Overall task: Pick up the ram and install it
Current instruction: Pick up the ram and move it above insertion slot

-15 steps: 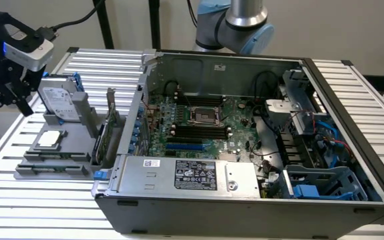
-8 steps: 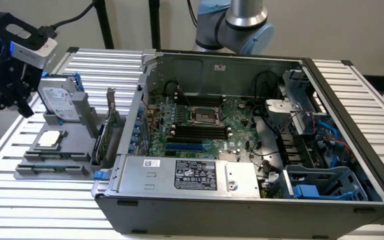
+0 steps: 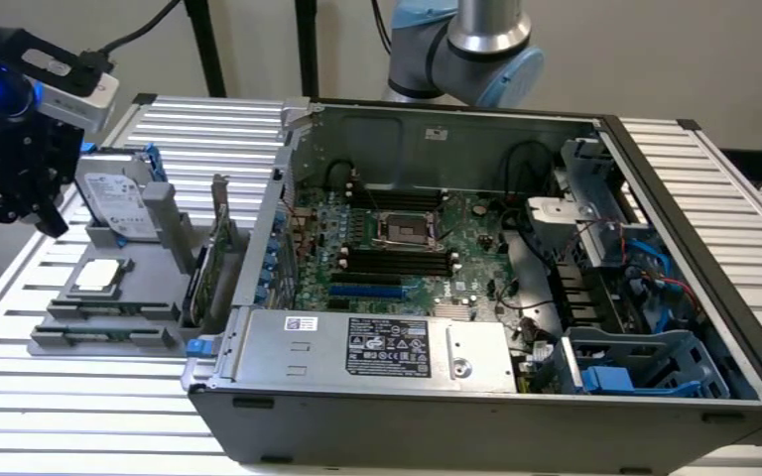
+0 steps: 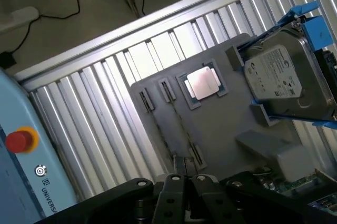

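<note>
**Green memory stick on the tray, tool clenched and empty**

Clenched on nothing, the tool (image 3: 40, 210) hangs above the outer side of the tray (image 3: 57, 337), the side away from the computer case (image 3: 487, 416). Seen from the wrist, it points at the ends of two thin strips in their holders.

The memory stick (image 3: 199, 283) appears to be one of the two thin strips in slotted holders at the tray's near end, in front of the processor chip. It is just beside the other strip, and I cannot tell the two apart with certainty.

The step in hand looks like the reach for the stick, which is not yet touched. To do it well:
- The jaws would need to spread before the tool drops.
- The jaws should line up with the stick's length and take its top edge near the middle.
- The pull should go straight up off the tray, so the thin board does not twist or bind.
- The descent should stay clear of the other strip at the stick's side and of the hard drive (image 3: 116, 203) propped at one end of the tray.

By count:
- one tool
- one tray
- one case
- one hard drive
- one processor chip (image 3: 100, 278), lying flat near the tray's middle
- two memory sticks at the tray's near end, as far as I can make out
- one slatted metal surface (image 3: 37, 407) under the tray
</note>
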Controlling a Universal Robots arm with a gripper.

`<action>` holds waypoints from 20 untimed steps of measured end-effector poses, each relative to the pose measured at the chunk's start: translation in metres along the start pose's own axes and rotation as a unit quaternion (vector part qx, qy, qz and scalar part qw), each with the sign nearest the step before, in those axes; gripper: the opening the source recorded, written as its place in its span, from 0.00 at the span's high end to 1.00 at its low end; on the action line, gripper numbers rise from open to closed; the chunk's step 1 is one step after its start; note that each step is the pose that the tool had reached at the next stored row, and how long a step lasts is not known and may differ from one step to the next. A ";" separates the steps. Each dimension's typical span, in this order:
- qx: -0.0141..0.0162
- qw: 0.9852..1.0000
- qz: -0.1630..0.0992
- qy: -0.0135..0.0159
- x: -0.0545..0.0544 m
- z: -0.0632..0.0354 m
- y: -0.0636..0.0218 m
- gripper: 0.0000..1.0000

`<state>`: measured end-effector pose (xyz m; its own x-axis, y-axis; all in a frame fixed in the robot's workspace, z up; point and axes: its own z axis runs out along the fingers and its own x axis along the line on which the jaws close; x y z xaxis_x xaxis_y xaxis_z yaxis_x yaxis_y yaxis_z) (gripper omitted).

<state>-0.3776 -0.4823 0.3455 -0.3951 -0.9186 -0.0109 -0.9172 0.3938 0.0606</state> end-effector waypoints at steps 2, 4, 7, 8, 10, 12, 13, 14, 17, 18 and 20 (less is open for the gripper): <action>0.000 1.000 -0.018 0.001 0.000 0.0014 -0.0001 0.89; 0.000 0.999 -0.036 0.002 0.000 0.0028 -0.0002 0.89; 0.000 0.998 -0.063 0.004 0.000 0.0049 -0.0003 0.89; 0.000 0.997 -0.072 0.004 0.000 0.0057 -0.0004 0.89; 0.000 0.996 -0.091 0.005 0.000 0.0071 -0.0004 0.89; 0.000 0.994 -0.109 0.006 0.000 0.0085 -0.0005 0.89; 0.000 0.993 -0.118 0.006 0.000 0.0091 -0.0006 0.89; 0.001 0.992 -0.126 0.007 0.000 0.0098 -0.0006 0.89; 0.001 0.988 -0.154 0.008 0.000 0.0120 -0.0007 0.89; 0.001 0.987 -0.163 0.009 0.000 0.0126 -0.0008 0.89; 0.002 0.984 -0.180 0.009 0.000 0.0138 -0.0008 0.89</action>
<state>-0.3776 -0.4823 0.3317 -0.0432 -0.9990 -0.0123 -0.9978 0.0425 0.0518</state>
